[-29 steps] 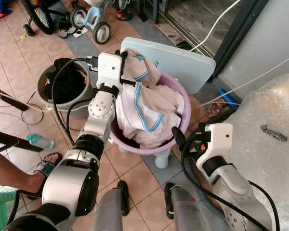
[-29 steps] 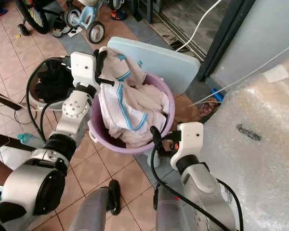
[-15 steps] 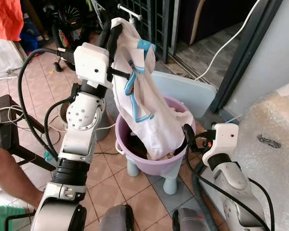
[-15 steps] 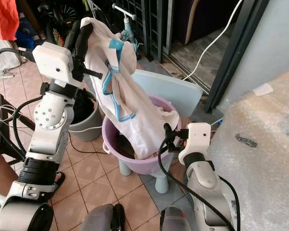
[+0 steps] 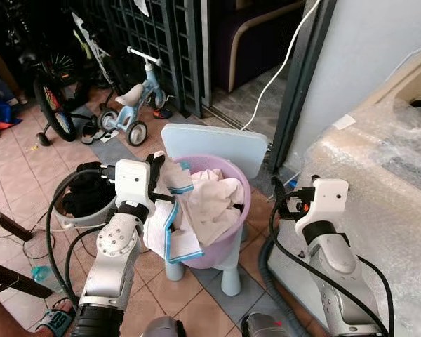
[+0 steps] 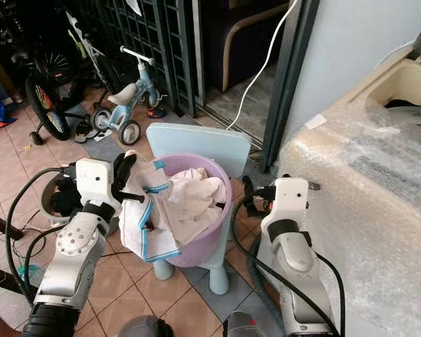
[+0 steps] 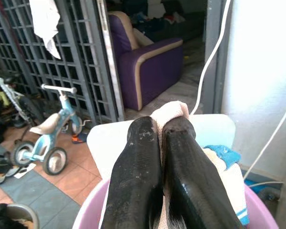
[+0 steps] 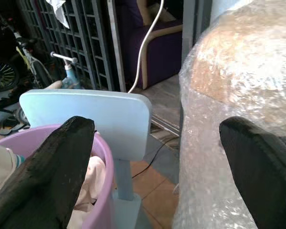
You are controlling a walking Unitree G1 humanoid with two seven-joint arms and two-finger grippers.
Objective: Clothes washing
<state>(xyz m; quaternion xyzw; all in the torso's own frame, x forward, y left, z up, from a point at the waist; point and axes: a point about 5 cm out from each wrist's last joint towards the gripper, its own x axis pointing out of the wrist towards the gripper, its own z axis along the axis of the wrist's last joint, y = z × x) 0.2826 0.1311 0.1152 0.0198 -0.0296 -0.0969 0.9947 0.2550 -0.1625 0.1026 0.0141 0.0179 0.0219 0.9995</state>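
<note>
— Left gripper [image 5: 156, 168] first: from the head camera's left eye it sits at the left rim of the purple basin [image 5: 233, 235], fingers pinched together on a white garment with blue trim [image 5: 170, 232]. See how the cloth droops over the basin's edge towards the floor?

— Yes, and the rest of the laundry [image 5: 212, 203] is heaped inside. That basin stands on a pale blue child's chair [image 5: 214, 142] (its back rises just behind the tub). What about the other arm?

— Right gripper [image 5: 277, 199] hangs beside the basin, apart from it, next to the bubble-wrapped appliance [image 5: 379, 182]. Behind the left arm there is a grey bucket [image 5: 84, 210] with dark clothes.

— From the right eye it is the same scene; the tricycle [image 6: 130, 98] stands by the metal grille, well apart from the basin.

— Left wrist camera now: both black fingers [image 7: 136, 186] are pressed nearly closed, a fold of pale cloth [image 7: 169, 112] squeezed between them, purple rim below.

— And the right wrist camera shows its two fingers [image 8: 57, 171] spread wide, nothing between them, the chair back [image 8: 90, 119] and basin rim [image 8: 102, 162] ahead.
</note>
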